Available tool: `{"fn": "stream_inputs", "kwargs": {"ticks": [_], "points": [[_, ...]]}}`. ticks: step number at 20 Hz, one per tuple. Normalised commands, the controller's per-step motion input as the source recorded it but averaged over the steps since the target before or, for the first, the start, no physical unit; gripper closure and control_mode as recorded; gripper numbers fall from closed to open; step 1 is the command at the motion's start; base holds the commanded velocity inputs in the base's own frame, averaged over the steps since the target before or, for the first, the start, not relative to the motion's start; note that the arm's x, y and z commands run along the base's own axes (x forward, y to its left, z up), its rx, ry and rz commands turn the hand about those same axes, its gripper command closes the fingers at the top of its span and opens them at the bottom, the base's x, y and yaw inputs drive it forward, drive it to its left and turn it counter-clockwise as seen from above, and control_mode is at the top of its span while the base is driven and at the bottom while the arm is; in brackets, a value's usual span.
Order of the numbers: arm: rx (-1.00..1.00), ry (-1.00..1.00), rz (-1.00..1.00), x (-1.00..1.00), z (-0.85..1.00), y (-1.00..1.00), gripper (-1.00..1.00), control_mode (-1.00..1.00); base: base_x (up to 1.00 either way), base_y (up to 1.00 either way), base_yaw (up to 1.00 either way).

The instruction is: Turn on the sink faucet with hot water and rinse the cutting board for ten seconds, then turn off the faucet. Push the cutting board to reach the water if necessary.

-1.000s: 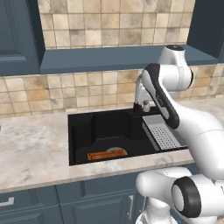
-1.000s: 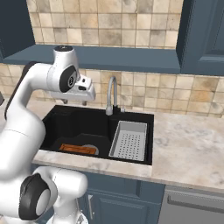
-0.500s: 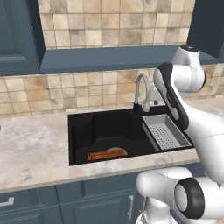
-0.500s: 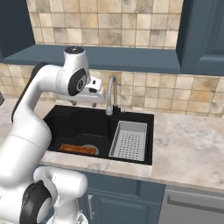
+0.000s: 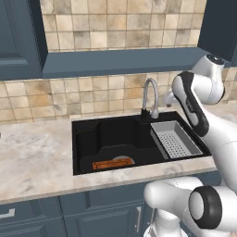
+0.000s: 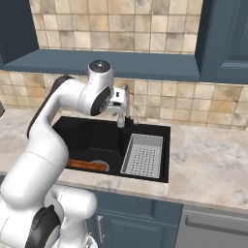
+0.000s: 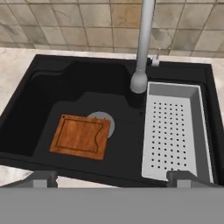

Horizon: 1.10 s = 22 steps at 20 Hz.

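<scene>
The black sink holds the orange-brown cutting board flat on its floor at the front left, its corner over the round drain. The grey gooseneck sink faucet arches from the back rim, with its small lever on the side. The water is out of view; nothing runs from the spout. My gripper hovers high beside the spout, open and empty, fingertips wide apart.
A grey perforated drainer tray fills the right side of the basin. Marble counter surrounds the sink, with tiled wall behind and a blue window ledge above.
The arm has swung to the right, carrying the gripper from over the left of the basin up to the faucet's spout. The board and tray have not moved.
</scene>
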Motion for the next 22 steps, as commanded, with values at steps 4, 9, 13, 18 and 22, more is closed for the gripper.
{"fn": "stream_inputs", "kwargs": {"ticks": [4, 9, 13, 18, 22], "points": [[0.00, -0.10, 0.08, 0.42, -0.27, 0.00, -1.00, -1.00, 0.00, 0.00, 0.00], [0.00, -0.02, 0.05, 0.39, -0.17, 0.00, -1.00, -1.00, 0.00, 0.00, 0.00], [0.00, 0.00, 0.00, 0.39, 0.00, 0.00, -1.00, -1.00, 0.00, 0.00, 0.00], [0.00, 0.00, -0.01, 0.36, 0.00, -0.03, -1.00, -1.00, 0.00, 0.00, 0.00], [0.00, 0.00, -0.01, 0.39, 0.00, -0.02, -1.00, -1.00, 0.00, 0.00, 0.00]]}}
